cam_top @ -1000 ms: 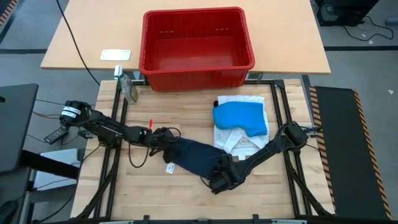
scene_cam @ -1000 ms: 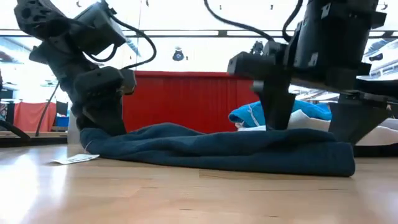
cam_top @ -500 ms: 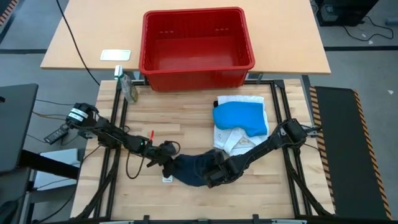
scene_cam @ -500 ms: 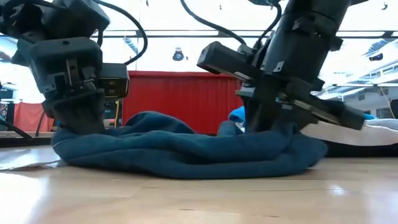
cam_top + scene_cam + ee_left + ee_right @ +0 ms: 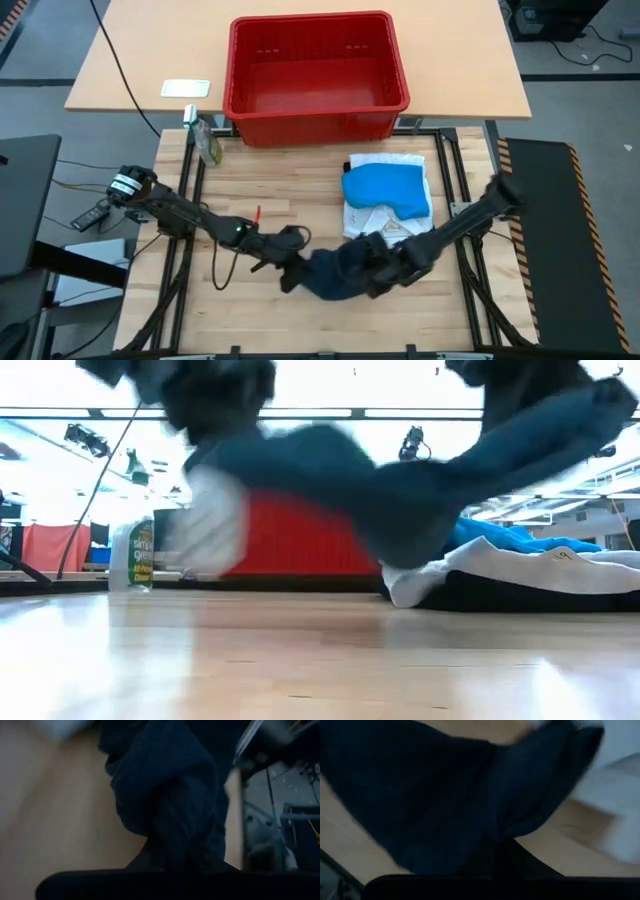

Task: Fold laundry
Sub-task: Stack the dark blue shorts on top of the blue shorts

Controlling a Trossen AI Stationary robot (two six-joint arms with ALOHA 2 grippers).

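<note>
A dark blue garment [image 5: 335, 272] hangs clear of the table between my two grippers, sagging in the middle [image 5: 400, 500], with a white tag [image 5: 210, 525] near its left end. My left gripper [image 5: 293, 262] is shut on its left end. My right gripper [image 5: 372, 268] is shut on its right end. A bright blue piece [image 5: 385, 190] lies on top of a folded white garment [image 5: 385, 228] at the table's right. My left gripper pinches a bunched end of the dark garment [image 5: 175, 820] between its two fingers, coming slanting down from the table's left. Several layers are gathered there, and the cloth hangs off the table. My right gripper pinches the bunched opposite end [image 5: 495, 815], steeply from above. The cloth droops from it toward the middle, clear of the wood.
A red plastic basket [image 5: 320, 125] stands on the far table. A small bottle [image 5: 207, 143] stands at the far left of the work surface. The white and blue pile [image 5: 520, 560] lies just beyond the right gripper. Bare wood stretches along the near edge.
Both grippers have shut on the dark garment's ends, first bunching it on the table, then rising. The left gripper has also gone toward the table's right. The garment, flat on the wood a second ago, now hangs lifted clear, sagging between them.
</note>
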